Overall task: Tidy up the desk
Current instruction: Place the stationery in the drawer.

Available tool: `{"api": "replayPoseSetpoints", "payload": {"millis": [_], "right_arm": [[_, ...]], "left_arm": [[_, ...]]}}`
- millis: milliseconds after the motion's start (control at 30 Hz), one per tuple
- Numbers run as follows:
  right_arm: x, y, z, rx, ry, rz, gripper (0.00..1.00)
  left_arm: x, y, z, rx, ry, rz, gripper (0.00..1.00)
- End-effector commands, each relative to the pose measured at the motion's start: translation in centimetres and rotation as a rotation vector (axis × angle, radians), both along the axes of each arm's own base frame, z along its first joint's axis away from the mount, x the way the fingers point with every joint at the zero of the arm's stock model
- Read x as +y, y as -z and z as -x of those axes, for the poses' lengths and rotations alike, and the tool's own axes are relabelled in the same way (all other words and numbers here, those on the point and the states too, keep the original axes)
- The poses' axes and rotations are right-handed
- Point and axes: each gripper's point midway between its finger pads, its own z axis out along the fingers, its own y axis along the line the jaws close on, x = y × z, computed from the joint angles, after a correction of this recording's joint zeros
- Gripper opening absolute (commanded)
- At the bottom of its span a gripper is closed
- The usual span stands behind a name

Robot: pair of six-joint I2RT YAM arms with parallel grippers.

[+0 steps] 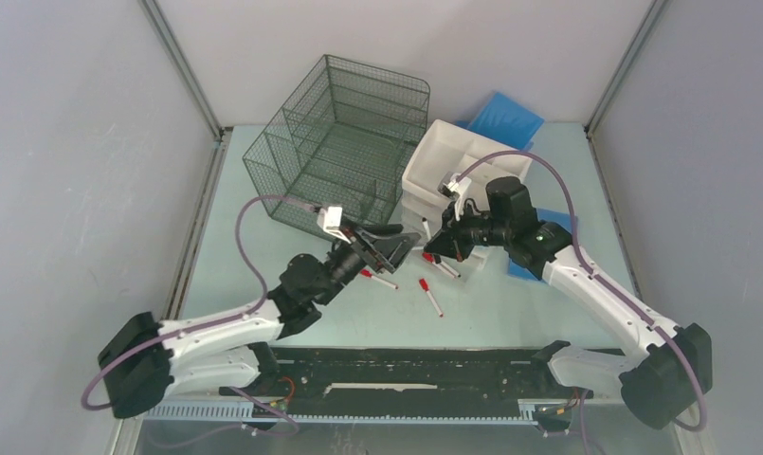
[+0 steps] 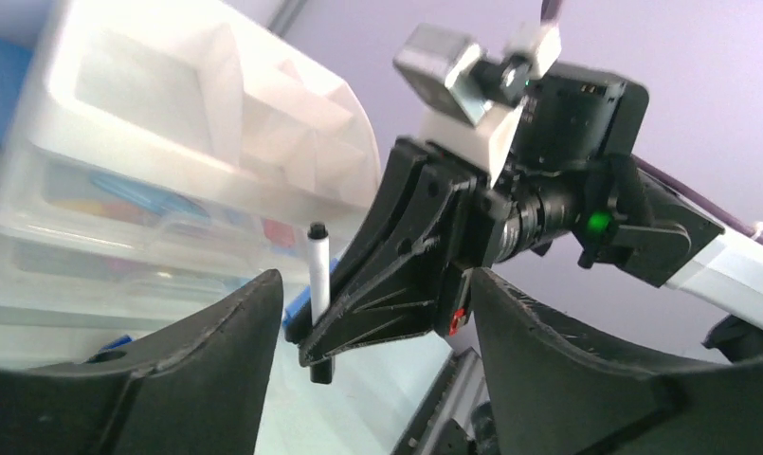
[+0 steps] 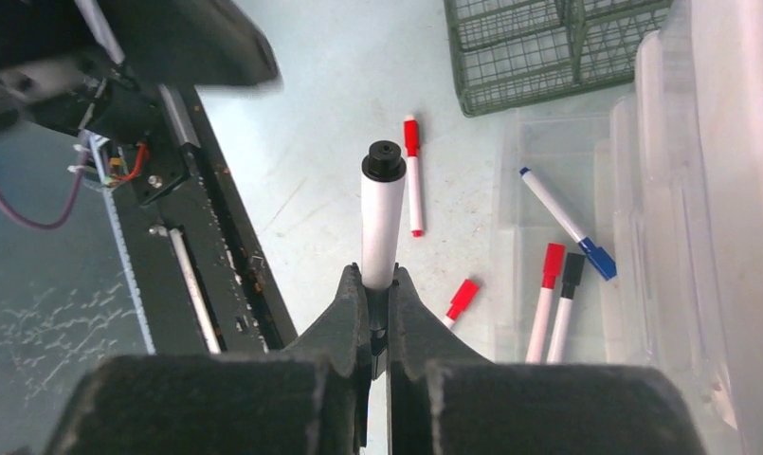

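Observation:
The pale mint-green desk (image 1: pixel 510 313) holds two loose red-capped markers (image 1: pixel 431 297) near its middle. My right gripper (image 1: pixel 432 248) is shut on a white marker with a black end (image 3: pixel 382 218), held above the desk (image 3: pixel 330 114). In the right wrist view the gripper (image 3: pixel 377 280) clamps the marker's lower part. My left gripper (image 1: pixel 396 245) is open and empty, facing the right gripper closely. In the left wrist view its fingers (image 2: pixel 216 370) frame the right gripper and the held marker (image 2: pixel 317 270).
A dark wire-mesh organizer (image 1: pixel 344 142) stands at the back. A white drawer unit (image 1: pixel 453 161) stands beside it, its clear drawer (image 3: pixel 567 256) open with blue, red and black markers inside. Blue folders (image 1: pixel 505 116) lie behind. The black front rail (image 1: pixel 406 365) runs along the near edge.

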Motion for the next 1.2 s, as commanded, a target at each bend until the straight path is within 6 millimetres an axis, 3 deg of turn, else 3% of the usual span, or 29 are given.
{"api": "replayPoseSetpoints", "payload": {"millis": [0,167,367,600,967,1167], "right_arm": [[-0.3,-0.5,-0.9,-0.126,0.003,0.086,0.0],[-0.6,0.8,-1.2,-0.205,-0.017,0.206,0.0],[-1.5,2.9,-2.5,-0.256,-0.003,0.352,0.0],[-2.2,4.9,-3.8,-0.275,0.033,0.464,0.0],[-3.0,6.7,-5.1,-0.281,0.072,0.568,0.06],[-3.1,7.5,-5.2,-0.281,0.071,0.601,0.13]], "left_arm": [[3.3,0.7,-0.9,-0.05,-0.154,-0.145,0.81],[5.5,2.4,-1.1,-0.042,-0.217,-0.244,1.0],[6.8,5.4,-1.2,0.03,-0.231,-0.315,1.0],[7.7,7.3,-0.4,0.056,-0.219,-0.327,1.0],[7.3,10.3,0.4,0.124,-0.167,-0.366,0.99],[7.1,12.6,0.8,0.217,-0.153,-0.347,0.99]]}}
